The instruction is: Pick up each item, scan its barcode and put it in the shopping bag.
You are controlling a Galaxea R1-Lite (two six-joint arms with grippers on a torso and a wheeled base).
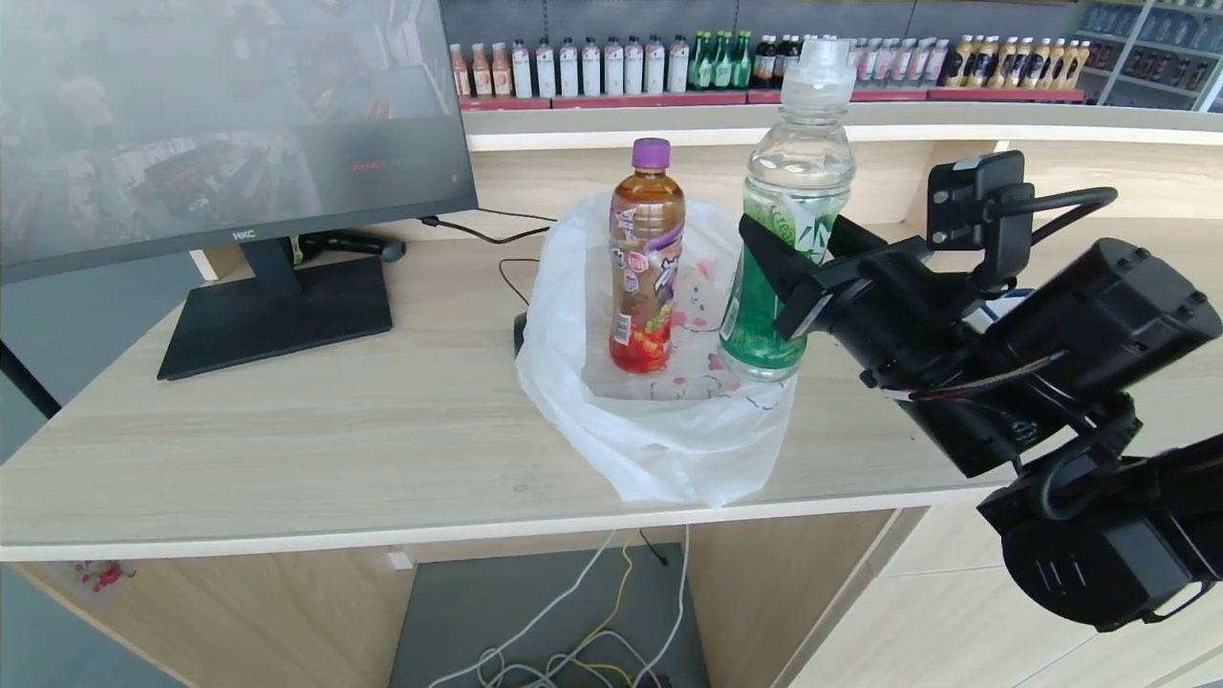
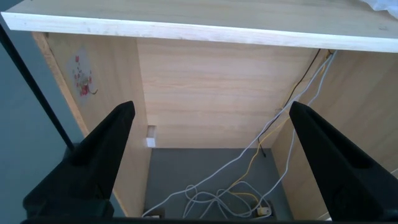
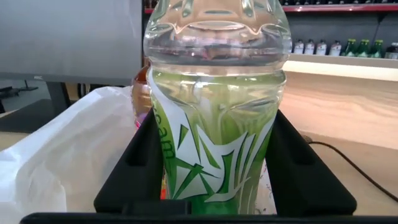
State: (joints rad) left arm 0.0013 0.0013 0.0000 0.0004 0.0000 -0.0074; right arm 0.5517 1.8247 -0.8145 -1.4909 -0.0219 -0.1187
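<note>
Bottle (image 1: 798, 220), green, upright, clamped in our right gripper (image 1: 785, 282) at the shopping bag (image 1: 659, 449), right rim, mouth pointing up.

The green bottle (image 1: 795, 220) is clear, glossy moulded plastic with a shiny film label, the tea bottle (image 1: 647, 258) equally glossy plastic, the shopping bag (image 1: 659, 440) thin, crinkled, translucent white plastic, the counter (image 1: 287, 430) smooth matt wood-grain, and the right gripper (image 1: 779, 282) matt black plastic.
</note>
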